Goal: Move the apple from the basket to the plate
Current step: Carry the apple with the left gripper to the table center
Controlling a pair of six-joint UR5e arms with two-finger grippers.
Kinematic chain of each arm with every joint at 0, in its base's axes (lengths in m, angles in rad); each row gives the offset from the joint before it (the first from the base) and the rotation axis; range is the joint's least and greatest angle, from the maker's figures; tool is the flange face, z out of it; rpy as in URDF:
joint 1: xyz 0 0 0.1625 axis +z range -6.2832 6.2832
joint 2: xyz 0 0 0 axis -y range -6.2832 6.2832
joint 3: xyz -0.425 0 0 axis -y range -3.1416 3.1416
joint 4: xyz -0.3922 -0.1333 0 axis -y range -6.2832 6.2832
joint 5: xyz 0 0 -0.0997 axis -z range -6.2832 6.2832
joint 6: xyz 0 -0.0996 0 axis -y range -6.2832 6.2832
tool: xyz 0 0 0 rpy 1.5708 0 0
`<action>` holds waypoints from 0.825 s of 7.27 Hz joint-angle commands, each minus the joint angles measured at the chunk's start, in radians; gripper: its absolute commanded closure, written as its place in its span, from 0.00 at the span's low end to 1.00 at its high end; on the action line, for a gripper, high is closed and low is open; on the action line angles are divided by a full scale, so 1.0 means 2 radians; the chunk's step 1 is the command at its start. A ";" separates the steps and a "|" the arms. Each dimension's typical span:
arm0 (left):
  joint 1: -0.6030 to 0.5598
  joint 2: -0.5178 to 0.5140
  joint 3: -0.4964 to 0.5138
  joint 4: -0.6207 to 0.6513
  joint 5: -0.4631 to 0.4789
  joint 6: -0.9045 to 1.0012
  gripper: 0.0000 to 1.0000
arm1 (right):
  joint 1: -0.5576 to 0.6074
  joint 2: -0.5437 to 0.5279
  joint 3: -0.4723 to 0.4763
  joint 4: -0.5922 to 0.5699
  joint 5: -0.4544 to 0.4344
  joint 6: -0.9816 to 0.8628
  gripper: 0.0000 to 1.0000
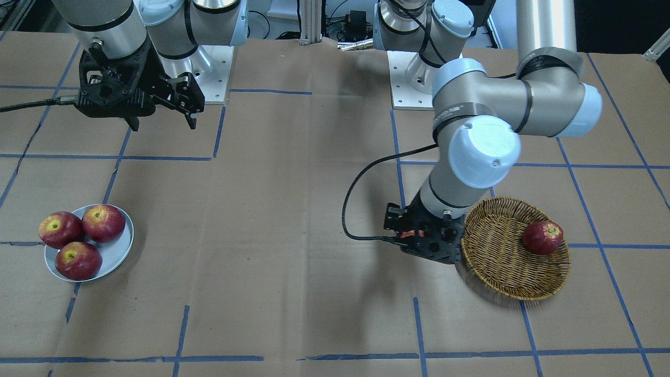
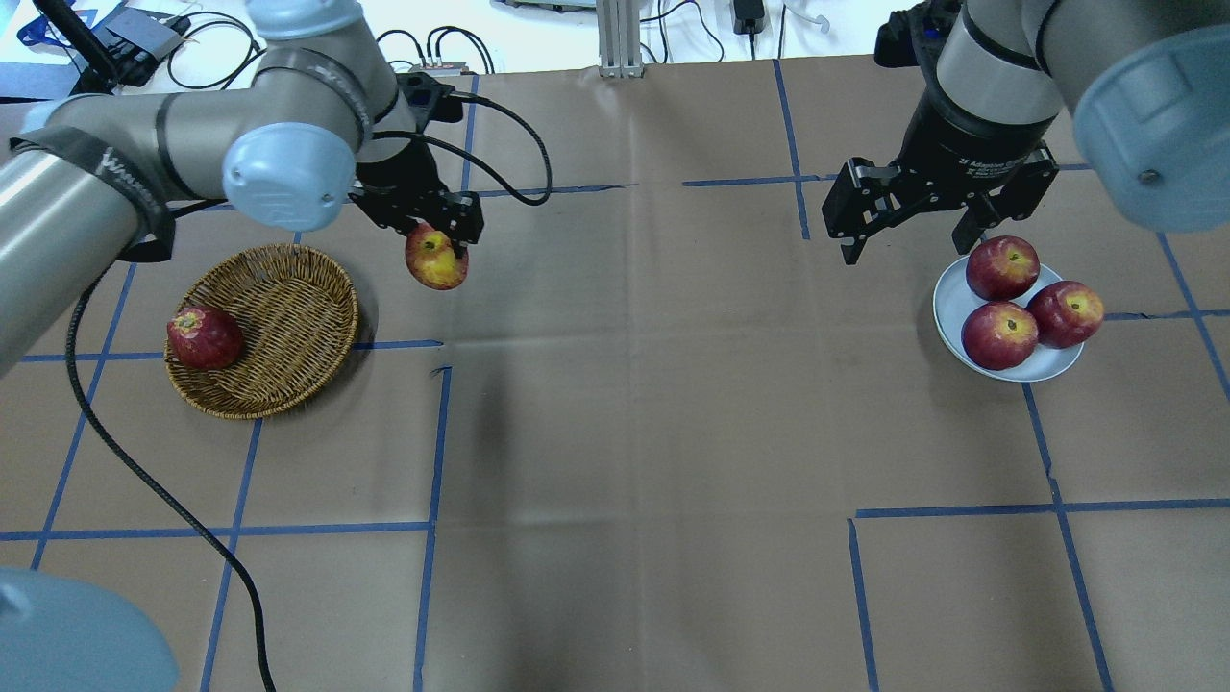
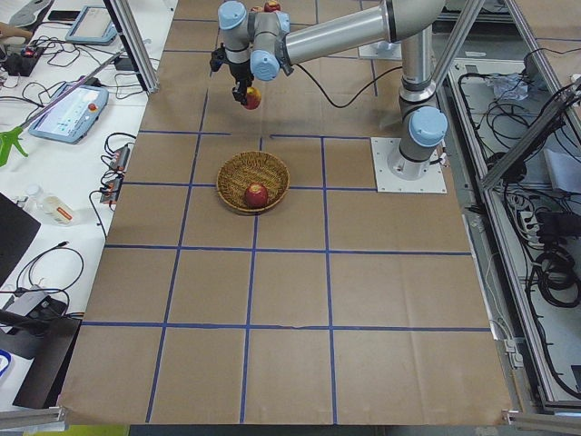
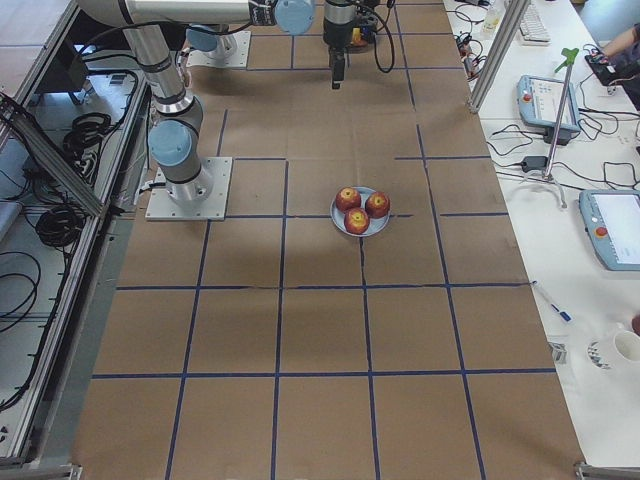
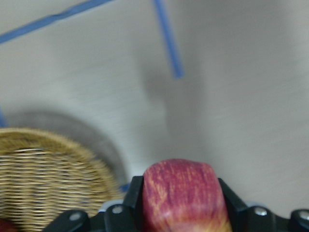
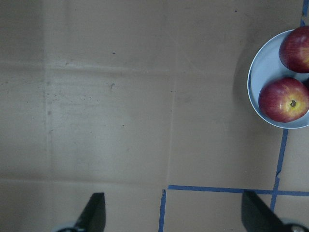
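My left gripper [image 2: 434, 245] is shut on the apple [image 2: 437, 261], a lighter red one with a yellow patch, and holds it in the air just to the right of the wicker basket [image 2: 279, 298]. In the left wrist view the apple [image 5: 183, 193] sits between the fingers, with the basket [image 5: 43, 169] at the lower left. The pale blue plate [image 2: 951, 306] lies at the far right with three red apples on it. My right gripper [image 2: 903, 240] is open and empty, hovering just left of and behind the plate.
One darker red apple [image 2: 204, 337] lies at the basket's left rim. The left wrist's black cable [image 2: 144, 471] trails over the table. Blue tape lines cross the brown paper. The right wrist view shows the plate's edge [image 6: 256, 92].
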 commanded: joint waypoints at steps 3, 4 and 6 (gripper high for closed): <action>-0.115 -0.113 0.069 0.068 -0.015 -0.120 0.42 | 0.000 0.000 0.000 0.000 0.000 0.000 0.00; -0.117 -0.124 0.070 0.070 -0.015 -0.120 0.42 | 0.000 0.000 0.000 0.000 0.000 0.000 0.00; -0.117 -0.130 0.072 0.081 -0.013 -0.119 0.42 | 0.000 0.000 0.000 0.000 0.000 0.000 0.00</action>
